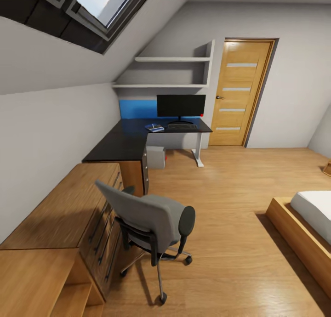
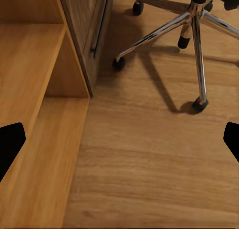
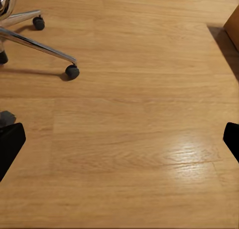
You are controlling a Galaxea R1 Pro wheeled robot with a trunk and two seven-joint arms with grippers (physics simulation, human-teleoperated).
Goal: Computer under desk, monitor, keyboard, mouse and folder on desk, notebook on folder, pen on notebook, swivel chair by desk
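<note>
Head view gives me the whole bedroom: the swivel chair [image 1: 151, 225] stands in the lower centre of the frame, its grey backrest turned toward me, just beside the low wooden drawer cabinet [image 1: 69, 211] at lower left. The desk [image 1: 133, 138] sits well apart from it, in the upper middle of the frame under the sloped wall. On the desk I see the monitor [image 1: 181, 105] upright, the keyboard [image 1: 181, 127] just in front of its stand, and a blue folder [image 1: 154, 127] with something pale on top; I cannot make out the pen or mouse at this size. The computer [image 1: 156, 157] stands on the floor under the desktop.

From the left wrist view the left gripper [image 2: 119, 139] has its fingertips at the two side edges of the frame, spread wide over bare floor, with the chair's silver star base [image 2: 191, 27] in the upper right. The right gripper [image 3: 119, 139] is likewise spread wide and empty, the chair's castor [image 3: 72, 71] in the upper left.

My judgement: the chair is what remains. It lies ahead and between both arms, slightly nearer the left, and must be pushed away from me toward the desk.
</note>
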